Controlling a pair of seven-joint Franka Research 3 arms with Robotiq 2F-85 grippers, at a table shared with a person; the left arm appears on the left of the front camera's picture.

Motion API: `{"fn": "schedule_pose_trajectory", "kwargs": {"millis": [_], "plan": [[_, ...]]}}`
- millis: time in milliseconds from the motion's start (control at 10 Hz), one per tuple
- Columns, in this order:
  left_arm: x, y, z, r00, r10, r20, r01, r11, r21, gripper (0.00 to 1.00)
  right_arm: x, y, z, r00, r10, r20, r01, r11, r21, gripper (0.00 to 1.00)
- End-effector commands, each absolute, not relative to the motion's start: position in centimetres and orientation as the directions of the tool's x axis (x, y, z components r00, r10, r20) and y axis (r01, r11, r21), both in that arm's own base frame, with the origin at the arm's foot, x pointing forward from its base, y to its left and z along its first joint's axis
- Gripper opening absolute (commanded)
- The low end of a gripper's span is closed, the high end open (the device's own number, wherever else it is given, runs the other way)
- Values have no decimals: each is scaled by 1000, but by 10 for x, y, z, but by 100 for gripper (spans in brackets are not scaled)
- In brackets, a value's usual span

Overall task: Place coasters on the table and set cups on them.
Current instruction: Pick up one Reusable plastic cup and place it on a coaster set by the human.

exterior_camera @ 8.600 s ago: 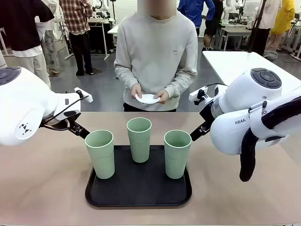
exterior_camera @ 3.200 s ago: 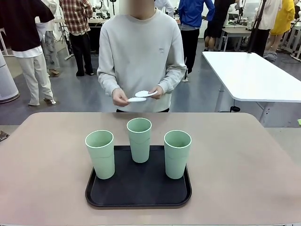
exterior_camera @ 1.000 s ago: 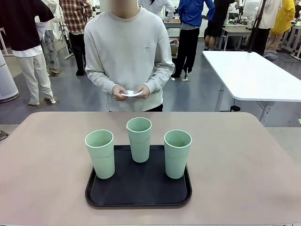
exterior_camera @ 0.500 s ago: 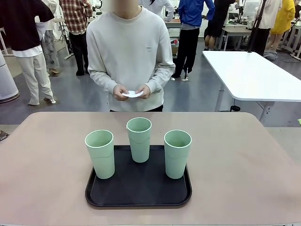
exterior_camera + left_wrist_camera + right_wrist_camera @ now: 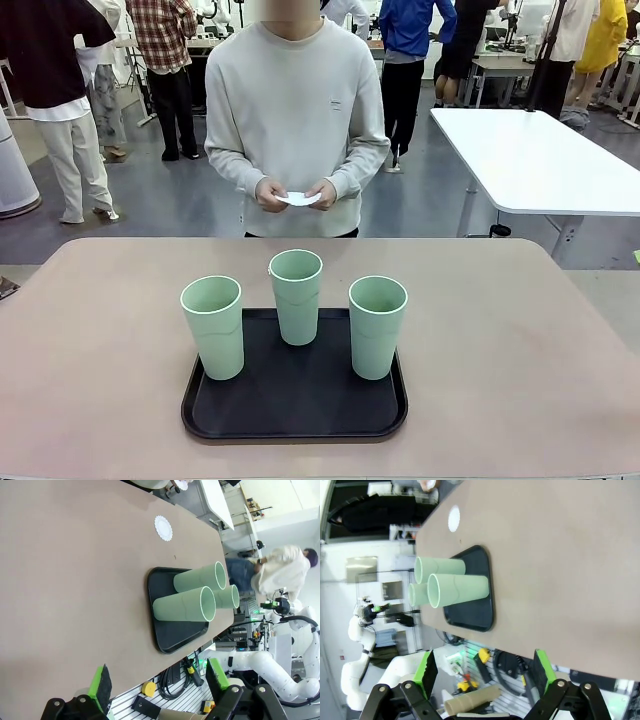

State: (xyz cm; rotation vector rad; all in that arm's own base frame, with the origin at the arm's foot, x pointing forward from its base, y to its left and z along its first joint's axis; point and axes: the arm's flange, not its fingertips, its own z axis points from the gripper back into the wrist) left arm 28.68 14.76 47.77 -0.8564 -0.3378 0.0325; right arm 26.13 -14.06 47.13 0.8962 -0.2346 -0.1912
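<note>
Left fingers (image 5: 101,687) spread wide, nothing between. Three cups upright on black tray (image 5: 295,405), mid-bench (image 5: 100,350): left cup (image 5: 213,326), middle cup (image 5: 297,296) farther back, right cup (image 5: 378,326). One coaster (image 5: 163,528) flat on bench beyond tray. Person's hands (image 5: 270,192) hold white coasters (image 5: 298,199), count unclear. Right fingers (image 5: 427,672) wide, empty.

Your table (image 5: 520,330) carries one tray (image 5: 296,405) and one coaster (image 5: 163,528)
In your front view the beige top lies flat with rounded corners. The black tray sits near its middle, a little toward 6 o'clock. The white scalloped coaster lies flat on the bare top near the tray's 12 o'clock edge, not touching it.
</note>
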Motion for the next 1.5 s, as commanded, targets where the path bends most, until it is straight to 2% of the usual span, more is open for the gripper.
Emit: {"fn": "schedule_pose_trajectory", "kwargs": {"millis": [0, 100, 300, 600, 900, 1000, 1100, 1400], "plan": [[289, 147, 476, 943, 176, 282, 106, 646, -756, 100, 308, -131, 509, 873, -34, 486, -271, 795, 543, 100], [289, 147, 476, 943, 176, 282, 106, 646, -756, 100, 339, -125, 524, 837, 202, 509, -421, 832, 361, 100], [289, 147, 476, 943, 176, 282, 106, 646, -756, 100, 373, -80, 546, 737, 411, 536, -600, 763, 240, 100], [289, 147, 476, 943, 176, 282, 106, 646, -756, 100, 383, 12, 546, 549, 714, 434, -814, 575, 84, 100], [289, 147, 476, 943, 176, 282, 106, 646, -756, 100, 365, 74, 529, 384, 844, 374, -913, 409, 14, 100], [289, 147, 476, 943, 176, 282, 106, 646, -756, 100, 362, 81, 523, 383, 851, 360, -910, 414, -8, 100], [289, 147, 476, 943, 176, 282, 106, 646, -756, 100, 372, 77, 536, 436, 821, 368, -893, 446, 63, 100], [289, 147, 476, 943, 176, 282, 106, 646, -756, 100, 372, 77, 536, 436, 821, 368, -893, 446, 63, 100]]}}
